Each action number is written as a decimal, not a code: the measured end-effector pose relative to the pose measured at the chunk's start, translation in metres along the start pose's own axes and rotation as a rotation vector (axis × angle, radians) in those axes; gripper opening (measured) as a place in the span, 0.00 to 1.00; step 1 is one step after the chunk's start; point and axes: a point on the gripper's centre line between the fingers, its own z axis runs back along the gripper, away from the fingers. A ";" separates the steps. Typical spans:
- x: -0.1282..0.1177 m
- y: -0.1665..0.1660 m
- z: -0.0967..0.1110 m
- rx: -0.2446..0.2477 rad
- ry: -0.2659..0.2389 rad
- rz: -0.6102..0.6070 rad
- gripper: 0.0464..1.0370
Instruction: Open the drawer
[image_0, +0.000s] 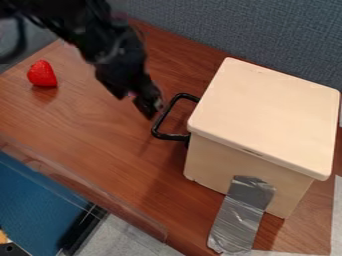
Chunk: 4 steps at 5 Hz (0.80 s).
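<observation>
Pale drawer box (267, 112), right half of frame; its black handle (172, 137), the part to be worked, projects leftward just right of centre. Box taken as closed, since no pulled-out section is seen. Black gripper (151, 104) is close by the handle's left side, above centre; whether touching, cannot tell. Whether it is apart or together, cannot tell; no grip on the handle is evident. Step in hand, as judged: lining up with the handle, opening proper not begun. Next move calls for hooking or grasping the bar, then a pull toward the left, away from the box. Silver tape (244, 215) runs from the box's near face down onto the brown wood-grain table (107, 130), lower right. Red strawberry-like object (42, 74) sits on the table, upper left. Clear edging (87, 190) crosses the lower left, with a blue surface (40, 200) beyond. Grey fabric partition (200, 25) stands behind, along the top.
</observation>
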 end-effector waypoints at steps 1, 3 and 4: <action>0.004 0.000 -0.013 0.006 -0.004 0.032 0.96; 0.020 0.004 -0.030 0.025 -0.021 0.078 0.96; 0.022 0.006 -0.032 0.033 -0.026 0.109 0.96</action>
